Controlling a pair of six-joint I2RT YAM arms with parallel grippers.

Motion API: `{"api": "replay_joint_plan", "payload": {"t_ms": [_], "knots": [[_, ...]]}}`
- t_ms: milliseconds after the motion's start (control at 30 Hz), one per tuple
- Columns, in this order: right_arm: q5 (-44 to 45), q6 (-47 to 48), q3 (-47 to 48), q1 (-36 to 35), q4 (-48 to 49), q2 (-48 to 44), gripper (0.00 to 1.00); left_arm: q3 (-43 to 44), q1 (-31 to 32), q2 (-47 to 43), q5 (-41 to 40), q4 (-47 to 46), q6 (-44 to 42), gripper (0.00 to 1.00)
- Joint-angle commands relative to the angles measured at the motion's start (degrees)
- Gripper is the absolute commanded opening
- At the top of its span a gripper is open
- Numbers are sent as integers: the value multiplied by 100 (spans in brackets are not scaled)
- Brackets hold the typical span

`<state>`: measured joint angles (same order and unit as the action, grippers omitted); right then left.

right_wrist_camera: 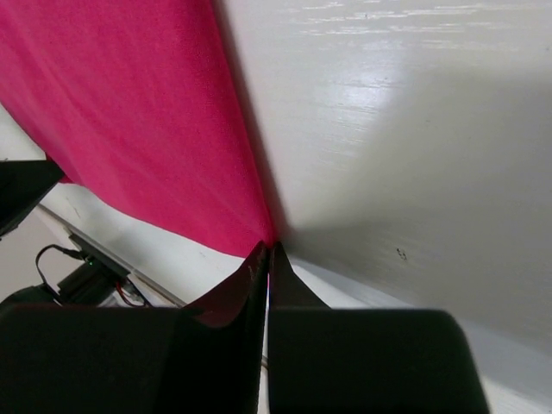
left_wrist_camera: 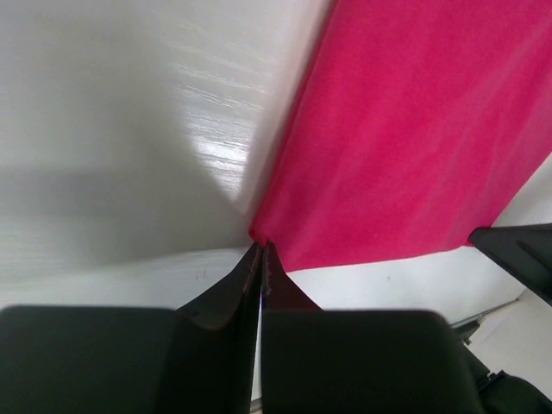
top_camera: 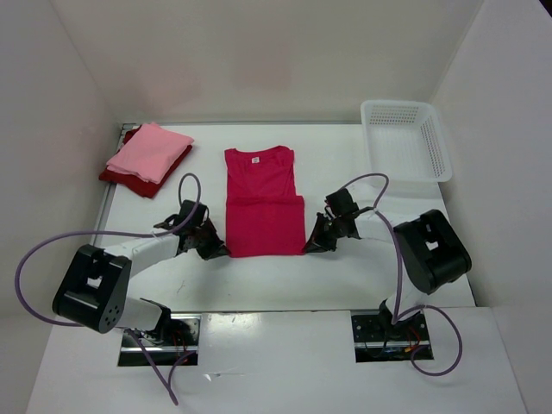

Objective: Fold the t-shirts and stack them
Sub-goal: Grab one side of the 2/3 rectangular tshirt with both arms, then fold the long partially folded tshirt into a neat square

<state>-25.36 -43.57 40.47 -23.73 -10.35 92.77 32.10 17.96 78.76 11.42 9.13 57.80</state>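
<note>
- The crimson t-shirt lay flat in the middle of the table, neck toward the far edge, with a small white label showing in the collar.
- Its sleeves were tucked in, so it made a long, narrow shape; a crease ran across it about halfway down, and the near half sat slightly wider than the far half.
- The left gripper was at the shirt's near-left corner. In the left wrist view its fingers were pressed together, pinching the tip of that corner of the cloth.
- The right gripper was at the near-right corner. In the right wrist view its fingers were likewise closed on the cloth's point.
- Both arms reached inward from their bases, low over the tabletop, with the shirt between them.
- At the far-left corner of the table the light pink t-shirt lay folded on top of the folded dark red t-shirt, well apart from the crimson one.
- A white mesh basket stood at the far-right corner.
</note>
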Motion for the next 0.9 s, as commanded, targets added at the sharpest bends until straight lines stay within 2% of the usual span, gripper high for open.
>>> {"api": "replay_joint_plan", "payload": {"t_ms": [0, 67, 200, 333, 400, 467, 500, 567, 700, 767, 867], "knots": [[-12, 121, 49, -35, -177, -268, 0, 227, -20, -1, 281, 343, -348, 0], [109, 234, 49, -158, -616, -505, 0, 314, -20, -167, 622, 798, -637, 0], [32, 86, -293, -439, -1241, -1137, 0, 499, -20, -571, 817, 1801, -1148, 0], [-118, -266, -426, -624, -2064, -2207, 0, 367, -20, -1431, 1467, 2486, -754, 0], [-47, -266, -181, -624, -2452, -2456, 0, 481, -20, -1801, 1530, 2699, -595, 0], [-100, 101, 197, -336, -2831, -2518, 0, 927, -169, -2049, 1355, 3015, -655, 0], [-100, 242, 364, -204, -2893, -2414, 0, 1496, -222, -1858, 1284, 3077, -743, 0], [-100, 506, 926, 122, -2894, -1959, 0, 2035, -362, -1523, 1214, 3078, -962, 0], [127, 1086, 2173, 368, -2561, -798, 0, 2783, -775, -706, 1152, 2133, -1095, 0], [128, 1219, 2929, 534, -2454, -63, 0, 3082, -881, -135, 968, 1787, -1095, 0], [163, 1281, 3957, 684, -2279, 573, 0, 3907, -934, 849, 968, 1356, -1218, 0]]}}
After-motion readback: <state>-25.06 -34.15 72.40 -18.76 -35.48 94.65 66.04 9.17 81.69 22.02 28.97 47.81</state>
